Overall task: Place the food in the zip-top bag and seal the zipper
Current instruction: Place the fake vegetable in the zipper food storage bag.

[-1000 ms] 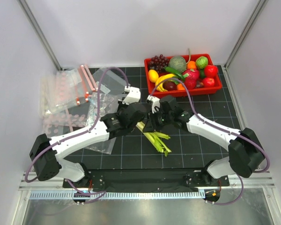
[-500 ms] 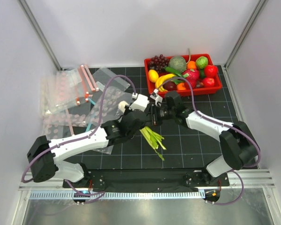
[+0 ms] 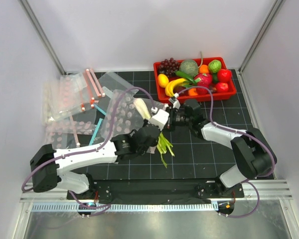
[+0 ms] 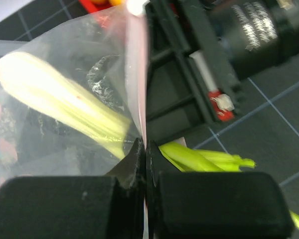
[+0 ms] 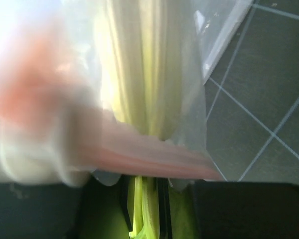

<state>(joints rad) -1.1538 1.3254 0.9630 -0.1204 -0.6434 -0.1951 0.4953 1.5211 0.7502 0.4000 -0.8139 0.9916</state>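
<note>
The left jaws, at the centre of the overhead view, are clenched on the thin pinkish-white zipper strip (image 4: 137, 74) of the clear soft plastic zip-top bag (image 3: 120, 115). They pinch one lip and lift it, I judge, so that the mouth gapes toward the other arm. The right jaws, just to their right, stand narrowly apart and appear to be grasping the long pale-green toy celery stalk (image 3: 142, 108); in the right wrist view the stalk runs straight between them, under the strip. Its pale end lies inside the bag, up and left of centre. Its leafy end hangs outside, below the left jaws, over the black gridded worktop (image 3: 199, 159). Feeding it deeper seems the step in hand. Other toy produce sits in the red plastic tray (image 3: 214, 95) at upper right.
</note>
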